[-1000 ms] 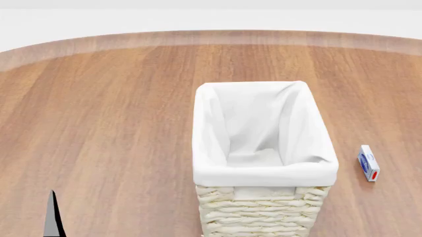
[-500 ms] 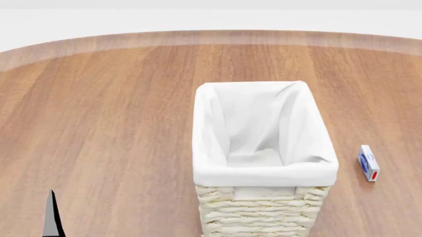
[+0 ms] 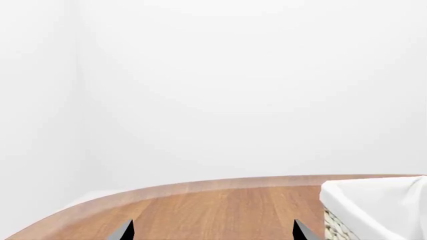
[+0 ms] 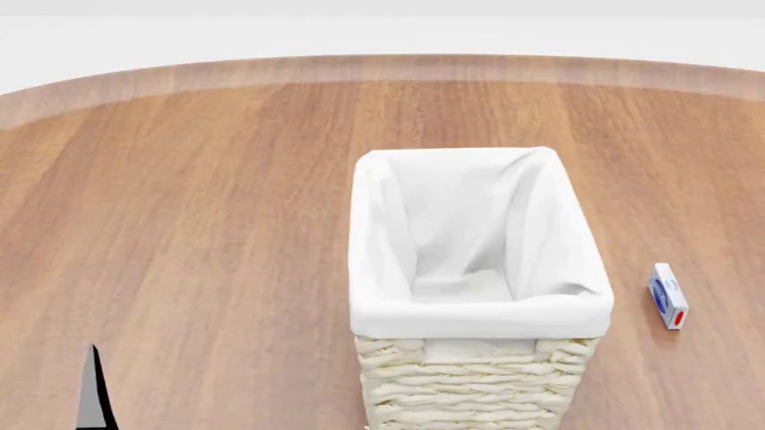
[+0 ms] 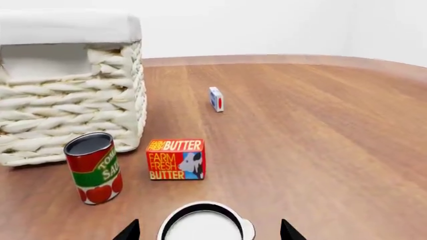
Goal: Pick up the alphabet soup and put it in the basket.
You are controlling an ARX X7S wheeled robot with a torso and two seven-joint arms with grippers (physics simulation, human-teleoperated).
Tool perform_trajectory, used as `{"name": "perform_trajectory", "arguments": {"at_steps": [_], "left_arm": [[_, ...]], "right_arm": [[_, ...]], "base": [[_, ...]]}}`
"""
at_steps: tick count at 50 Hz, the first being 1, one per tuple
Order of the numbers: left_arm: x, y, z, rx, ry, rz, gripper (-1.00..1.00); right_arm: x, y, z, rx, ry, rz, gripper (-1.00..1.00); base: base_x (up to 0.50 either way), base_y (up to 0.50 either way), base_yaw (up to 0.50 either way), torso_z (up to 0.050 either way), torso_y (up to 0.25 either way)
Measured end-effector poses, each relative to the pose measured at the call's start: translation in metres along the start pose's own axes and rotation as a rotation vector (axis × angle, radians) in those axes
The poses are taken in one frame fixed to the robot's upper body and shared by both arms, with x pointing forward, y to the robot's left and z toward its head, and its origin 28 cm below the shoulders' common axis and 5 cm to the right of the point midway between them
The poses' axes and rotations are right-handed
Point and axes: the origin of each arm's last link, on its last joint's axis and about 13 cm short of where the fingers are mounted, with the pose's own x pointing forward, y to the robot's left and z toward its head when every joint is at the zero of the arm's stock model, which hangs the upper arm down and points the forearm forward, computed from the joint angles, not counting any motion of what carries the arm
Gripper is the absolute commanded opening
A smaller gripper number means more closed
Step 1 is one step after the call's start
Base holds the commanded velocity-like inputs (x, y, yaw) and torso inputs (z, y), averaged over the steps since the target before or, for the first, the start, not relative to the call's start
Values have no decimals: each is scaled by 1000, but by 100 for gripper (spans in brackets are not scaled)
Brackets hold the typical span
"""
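Note:
The alphabet soup (image 5: 203, 229) shows only in the right wrist view, as a round white top with a dark rim; its label is hidden. My right gripper (image 5: 210, 233) is open, with a dark fingertip on each side of the can top and not touching it. The basket (image 4: 478, 315), cream wicker with a white cloth lining, stands in the middle of the head view and looks empty. It also shows in the right wrist view (image 5: 73, 115) and the left wrist view (image 3: 373, 205). My left gripper (image 3: 212, 233) is open and empty over bare wood, to the left of the basket.
A red-and-green tomato can (image 5: 93, 167) and a butter box (image 5: 176, 159) stand by the basket's wicker wall, just beyond the soup. A small blue-and-white box (image 4: 667, 296) lies right of the basket. The round wooden table's far edge (image 4: 382, 67) curves behind.

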Motion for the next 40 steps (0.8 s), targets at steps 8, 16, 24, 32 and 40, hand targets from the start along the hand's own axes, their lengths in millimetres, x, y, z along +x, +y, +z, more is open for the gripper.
{"name": "perform_trajectory", "arguments": {"at_steps": [8,16,24,32,40], "left_arm": [[0,0,-1,-1,0,1,100],[0,1,-1,-1,0,2,100],[0,1,-1,-2,1,3,100],[0,0,-1,-2,2,2,100],[0,0,-2,-3,4,1,100]], "right_arm": [[4,2,-9,3,14,-4,100],[8,3,-19,13,32,-13,100],[10,4,-26,22,46,-22,100],[13,5,-27,36,36,-20,-100],[13,7,-27,45,37,-28,-100]], "base": [[0,0,0,0,0],[0,0,0,0,0],[0,0,0,0,0],[0,0,0,0,0],[2,0,0,0,0]]}}
